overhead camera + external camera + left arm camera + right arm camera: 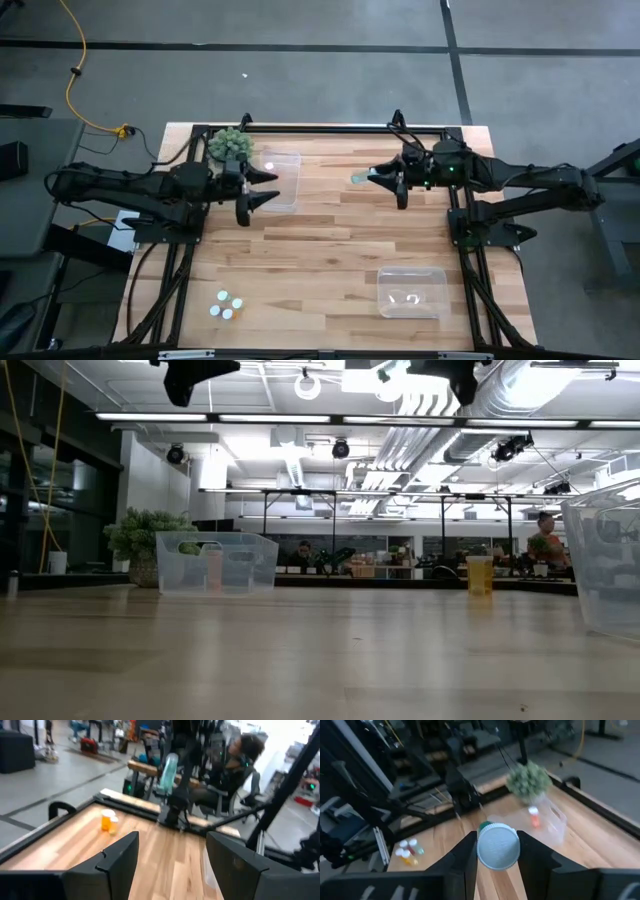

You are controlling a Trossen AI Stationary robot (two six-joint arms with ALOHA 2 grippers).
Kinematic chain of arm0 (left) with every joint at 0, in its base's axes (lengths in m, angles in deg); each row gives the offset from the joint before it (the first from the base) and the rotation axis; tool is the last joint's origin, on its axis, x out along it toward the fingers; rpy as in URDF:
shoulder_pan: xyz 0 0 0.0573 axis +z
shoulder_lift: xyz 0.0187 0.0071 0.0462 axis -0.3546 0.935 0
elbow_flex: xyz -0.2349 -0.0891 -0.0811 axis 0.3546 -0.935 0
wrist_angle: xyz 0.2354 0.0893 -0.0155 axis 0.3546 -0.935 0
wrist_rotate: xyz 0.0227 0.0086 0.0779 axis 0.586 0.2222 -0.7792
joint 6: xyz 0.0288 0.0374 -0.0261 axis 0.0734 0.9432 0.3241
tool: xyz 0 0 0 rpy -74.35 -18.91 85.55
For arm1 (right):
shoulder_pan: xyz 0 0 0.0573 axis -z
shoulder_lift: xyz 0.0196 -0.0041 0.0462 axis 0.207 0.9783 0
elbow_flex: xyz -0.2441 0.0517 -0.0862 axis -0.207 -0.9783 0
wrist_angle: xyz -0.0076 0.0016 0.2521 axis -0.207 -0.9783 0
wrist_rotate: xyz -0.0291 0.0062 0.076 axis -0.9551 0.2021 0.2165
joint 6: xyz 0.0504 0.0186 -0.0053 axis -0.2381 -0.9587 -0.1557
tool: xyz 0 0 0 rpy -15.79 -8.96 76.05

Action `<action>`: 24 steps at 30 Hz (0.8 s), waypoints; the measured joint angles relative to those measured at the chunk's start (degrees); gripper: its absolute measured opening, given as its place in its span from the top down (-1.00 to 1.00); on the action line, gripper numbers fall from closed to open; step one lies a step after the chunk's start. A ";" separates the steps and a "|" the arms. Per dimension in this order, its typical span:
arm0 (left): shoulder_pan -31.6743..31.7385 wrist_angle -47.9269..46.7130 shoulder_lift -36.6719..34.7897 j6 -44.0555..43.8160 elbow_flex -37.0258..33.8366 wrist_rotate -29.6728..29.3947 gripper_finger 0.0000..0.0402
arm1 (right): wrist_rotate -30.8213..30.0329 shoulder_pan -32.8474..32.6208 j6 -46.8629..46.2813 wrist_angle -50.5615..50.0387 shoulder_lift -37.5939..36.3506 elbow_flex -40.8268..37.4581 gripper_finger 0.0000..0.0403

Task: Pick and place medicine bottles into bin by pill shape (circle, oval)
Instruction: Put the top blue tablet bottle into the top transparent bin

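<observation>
Trouble could come if the right hand (496, 851), squeezing a small pale-blue round-capped bottle (498, 847), slips and drops it onto the wooden counter (330, 250) before reaching the clear plastic bin (283, 181) at ten o'clock, where the left hand (262, 188) hangs open.

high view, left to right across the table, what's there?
Cluster of small medicine bottles near the front edge → green spiky ball plant → left tool, open → clear plastic bin at the back → right tool gripping a white-capped teal bottle → clear plastic bin at the front.
</observation>
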 joint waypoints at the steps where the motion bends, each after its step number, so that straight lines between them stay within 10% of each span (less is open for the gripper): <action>1: 0.00 -0.03 0.68 -0.04 -0.01 0.53 -0.11 | -0.46 -0.55 0.47 0.77 0.18 0.00 0.51; 13: 0.00 1.98 -0.48 -1.03 1.14 0.84 -0.11 | -2.96 -2.38 -0.08 4.78 2.47 0.23 0.51; 24: 0.07 2.11 -7.77 3.04 6.20 -0.42 -0.11 | -3.27 0.82 9.23 -1.35 29.03 20.78 0.50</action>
